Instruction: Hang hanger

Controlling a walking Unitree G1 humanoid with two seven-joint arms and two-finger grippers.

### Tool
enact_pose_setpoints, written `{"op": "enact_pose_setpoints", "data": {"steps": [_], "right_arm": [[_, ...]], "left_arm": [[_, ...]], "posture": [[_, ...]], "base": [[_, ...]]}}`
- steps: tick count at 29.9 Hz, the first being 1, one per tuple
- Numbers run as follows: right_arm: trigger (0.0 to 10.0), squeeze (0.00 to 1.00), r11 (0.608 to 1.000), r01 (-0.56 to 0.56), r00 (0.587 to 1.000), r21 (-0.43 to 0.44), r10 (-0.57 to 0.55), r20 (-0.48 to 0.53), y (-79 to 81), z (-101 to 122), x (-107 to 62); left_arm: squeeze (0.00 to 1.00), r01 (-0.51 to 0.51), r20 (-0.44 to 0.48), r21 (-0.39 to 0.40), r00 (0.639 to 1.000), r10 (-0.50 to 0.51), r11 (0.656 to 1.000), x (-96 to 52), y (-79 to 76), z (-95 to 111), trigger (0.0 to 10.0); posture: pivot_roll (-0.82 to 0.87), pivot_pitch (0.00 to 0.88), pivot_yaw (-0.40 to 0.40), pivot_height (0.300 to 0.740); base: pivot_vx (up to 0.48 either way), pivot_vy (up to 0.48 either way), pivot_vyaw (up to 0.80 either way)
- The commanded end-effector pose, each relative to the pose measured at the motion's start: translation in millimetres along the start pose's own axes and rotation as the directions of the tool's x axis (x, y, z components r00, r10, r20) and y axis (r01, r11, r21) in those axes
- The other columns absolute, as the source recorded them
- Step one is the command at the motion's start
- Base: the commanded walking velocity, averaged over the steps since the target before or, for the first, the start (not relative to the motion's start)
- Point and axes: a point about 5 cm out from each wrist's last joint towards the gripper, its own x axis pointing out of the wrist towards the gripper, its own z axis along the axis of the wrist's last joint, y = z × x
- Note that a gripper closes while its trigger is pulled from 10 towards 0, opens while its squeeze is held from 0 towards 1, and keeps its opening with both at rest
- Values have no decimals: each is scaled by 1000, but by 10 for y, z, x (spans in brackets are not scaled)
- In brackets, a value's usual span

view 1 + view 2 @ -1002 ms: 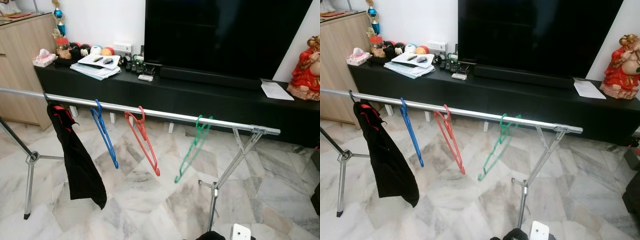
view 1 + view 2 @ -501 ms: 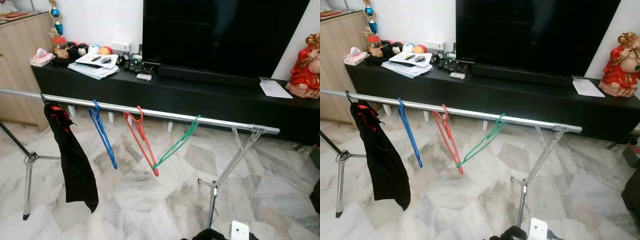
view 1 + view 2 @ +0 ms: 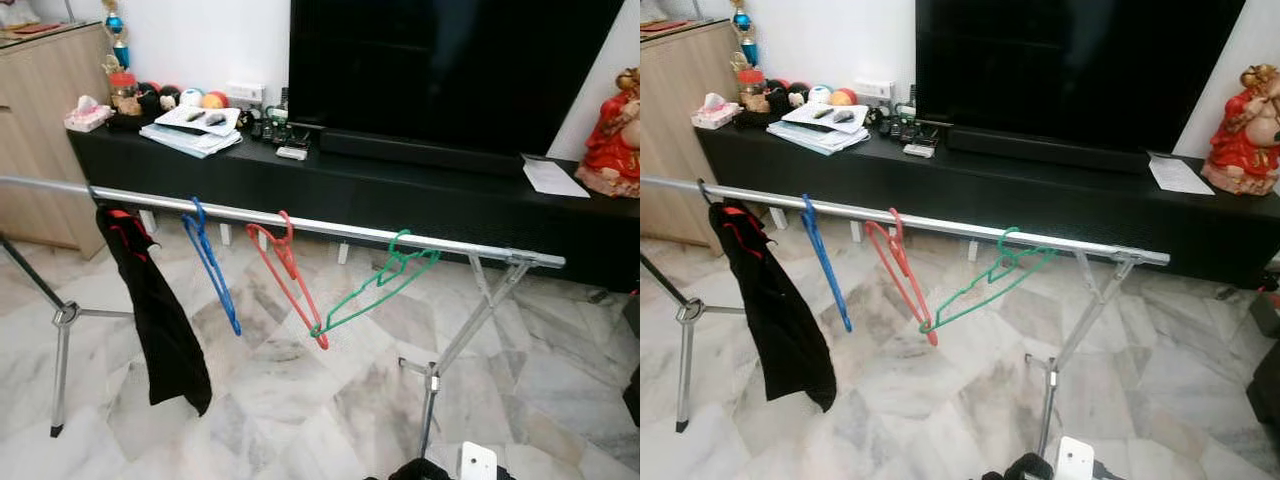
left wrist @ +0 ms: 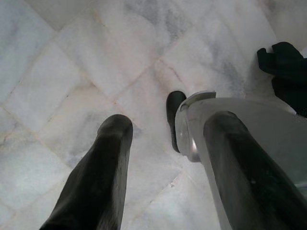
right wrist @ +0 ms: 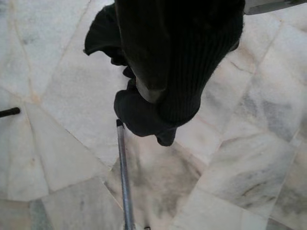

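A silver clothes rail (image 3: 330,229) runs across the room on folding legs. Three plastic hangers hang on it by their hooks: a blue hanger (image 3: 217,272), a red hanger (image 3: 293,281) and a green hanger (image 3: 377,286). The green one is tilted far sideways, its low end close to the red hanger's bottom corner. A black garment with red trim (image 3: 155,312) hangs at the rail's left end. My left gripper (image 4: 168,122) hangs open over the marble floor with nothing between its fingers. In the right wrist view, black knit cloth (image 5: 177,57) hides the fingers.
Behind the rail stands a long black TV cabinet (image 3: 400,195) with a large television (image 3: 450,70), papers, balls and a red figurine (image 3: 612,140). A wooden cupboard (image 3: 45,130) is at the left. The rack's right leg (image 3: 455,345) stands close in front of me.
The green hanger swung from hanging steeply down to lying far over towards the red hanger, and now stays tilted there. The camera shifted slightly.
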Motion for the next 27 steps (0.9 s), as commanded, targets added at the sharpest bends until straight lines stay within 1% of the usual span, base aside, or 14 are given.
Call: {"op": "enact_pose_setpoints", "data": {"steps": [1, 5, 27], "right_arm": [[10000, 0, 1000, -2, 1000, 3, 2, 5, 24, 36, 8], [10000, 0, 1000, -3, 1000, 3, 3, 2, 21, 30, 7], [10000, 0, 1000, -2, 1000, 2, 2, -1, 14, 20, 5]], "left_arm": [[0, 11, -36, -2, 999, -11, 1000, -16, -19, -78, 10000], [0, 11, -36, -8, 999, -11, 1000, -16, -21, -80, 10000], [0, 11, -34, -16, 999, -11, 1000, -13, -31, -74, 10000]], "posture": [[39, 11, -48, 740], [45, 10, -52, 740], [42, 13, -51, 740]], "base": [[0, 300, 0], [0, 0, 0], [0, 376, 0]]}}
